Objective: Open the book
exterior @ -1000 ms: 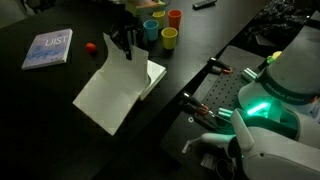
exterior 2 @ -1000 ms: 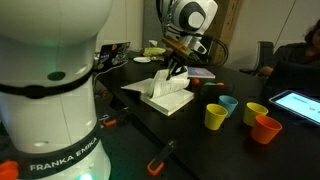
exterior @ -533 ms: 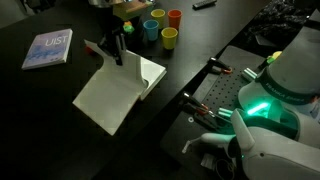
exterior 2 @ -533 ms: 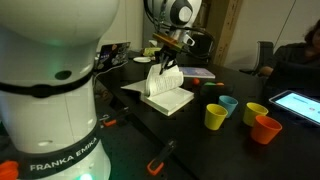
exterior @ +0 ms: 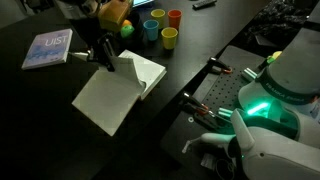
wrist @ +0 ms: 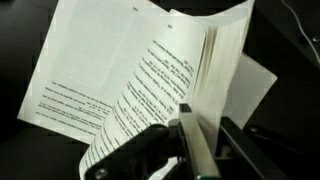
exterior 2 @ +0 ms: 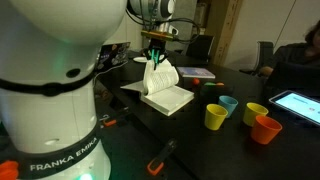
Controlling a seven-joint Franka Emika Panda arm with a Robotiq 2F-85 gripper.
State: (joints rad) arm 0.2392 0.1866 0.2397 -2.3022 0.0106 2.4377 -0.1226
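One book (exterior: 105,100) lies open, spread diagonally, pages upright beside the gripper (exterior 2: 153,61).

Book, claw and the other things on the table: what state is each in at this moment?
Book: open, lying flat, a sheaf of pages standing up.
Claw: at the raised pages; nearly shut.
Thin blue book: closed, lying flat.
Cups: upright, open end up.
Tablet: screen lit.
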